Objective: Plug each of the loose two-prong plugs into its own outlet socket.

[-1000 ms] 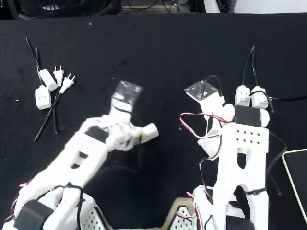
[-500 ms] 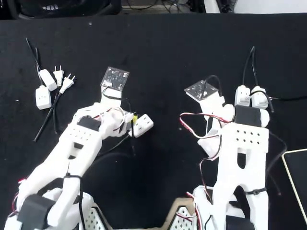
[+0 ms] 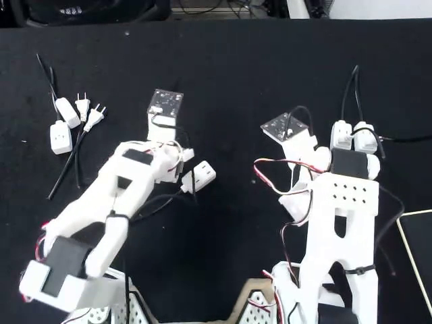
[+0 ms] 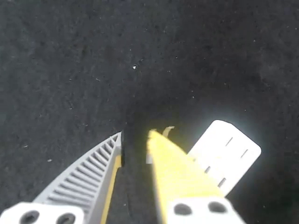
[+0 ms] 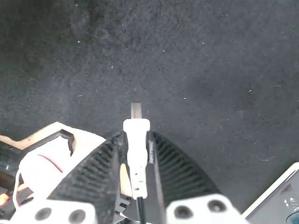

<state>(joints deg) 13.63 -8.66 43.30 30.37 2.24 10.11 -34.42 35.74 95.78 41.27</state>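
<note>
Poking forward, white plug [image 5: 136,140] sits clamped between right fingers [image 5: 180,170].

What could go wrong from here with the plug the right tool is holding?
The plug sits clamped in the right tool, one prong showing edge-on; a tilted approach might miss the slots.
The white socket lies loose on the black cloth beside the left arm; pushing into it may just slide it.
The cords of the spare plugs lie bunched; pulling one could drag the others.
</note>
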